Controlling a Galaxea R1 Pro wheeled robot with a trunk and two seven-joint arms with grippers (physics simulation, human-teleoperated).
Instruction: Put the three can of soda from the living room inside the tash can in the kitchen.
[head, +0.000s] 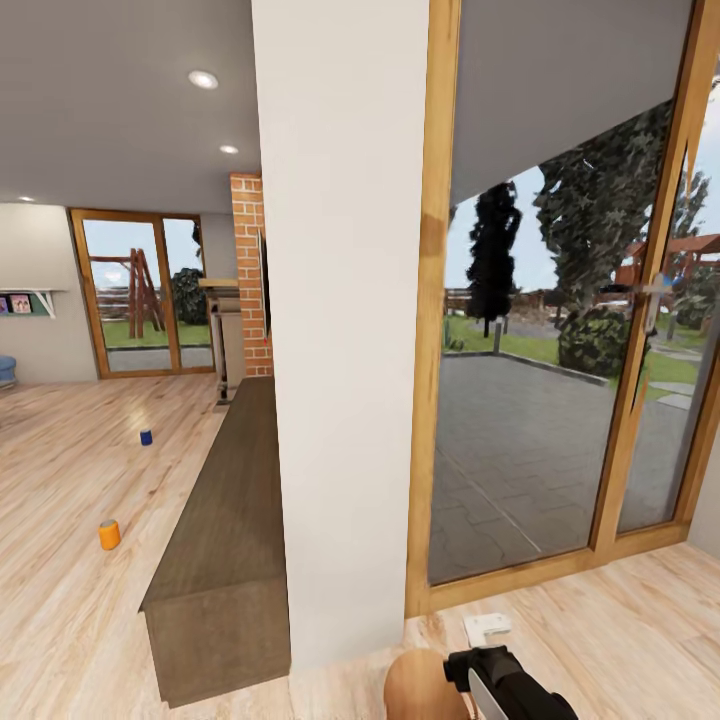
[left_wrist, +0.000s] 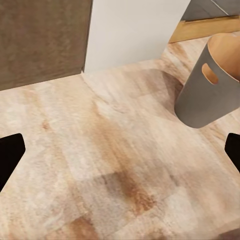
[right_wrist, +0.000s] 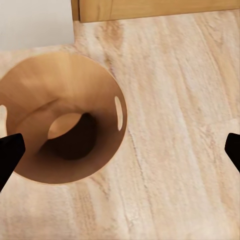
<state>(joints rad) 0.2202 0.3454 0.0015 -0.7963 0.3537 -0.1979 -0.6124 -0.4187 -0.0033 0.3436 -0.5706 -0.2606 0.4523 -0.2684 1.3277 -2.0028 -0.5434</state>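
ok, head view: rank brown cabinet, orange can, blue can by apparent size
1. Brown cabinet, by far the largest.
2. Orange can.
3. Blue can.
The blue can sits farther from the camera, so the two cans may really be alike in size.

- Bright, even daylight enters through the glass door (head: 560, 400) at three o'clock.
- Ceiling spotlights (head: 203, 79) glow (no glare).
- Soft shadow darkens the bin's (right_wrist: 65, 120) interior.
- Renders are sharp, trees jagged.
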